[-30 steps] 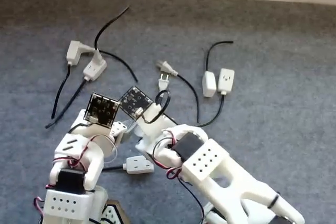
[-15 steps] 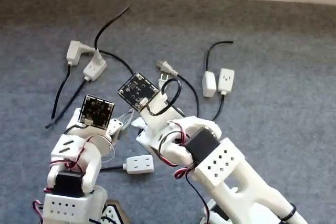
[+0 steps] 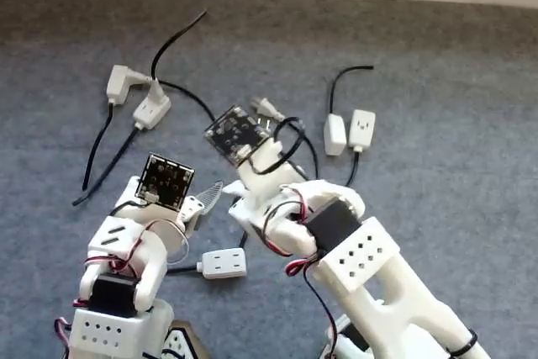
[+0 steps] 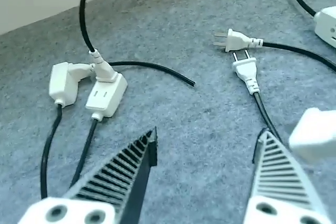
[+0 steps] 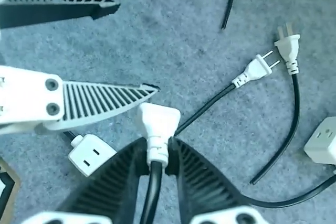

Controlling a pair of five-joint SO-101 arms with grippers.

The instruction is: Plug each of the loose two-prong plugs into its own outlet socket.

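My right gripper [image 5: 157, 153] is shut on the neck of a white two-prong plug [image 5: 157, 121], whose black cable runs back between the fingers. In the high view this gripper [image 3: 241, 201] sits mid-table beside my left gripper [image 3: 210, 195]. My left gripper [image 4: 205, 142] is open, with bare carpet between its ribbed fingers [image 4: 126, 163]. The held plug [image 4: 315, 132] hangs just past one of them. A white outlet socket [image 5: 92, 154] lies on the carpet close under the held plug, and is also in the high view [image 3: 223, 264]. Two loose plugs [image 4: 239, 40] [image 4: 247, 72] lie farther off.
Two white outlet blocks [image 3: 334, 134] [image 3: 362, 128] lie at the right. At the far left an outlet [image 3: 151, 108] has a cable plug in it, next to a second white outlet that also has a cable plug [image 3: 120, 81] in it. Black cables [image 3: 181, 35] trail over the grey carpet [image 3: 437, 81].
My right arm has mainly lifted a little, carrying the white plug. My left arm has barely shifted and stays open.
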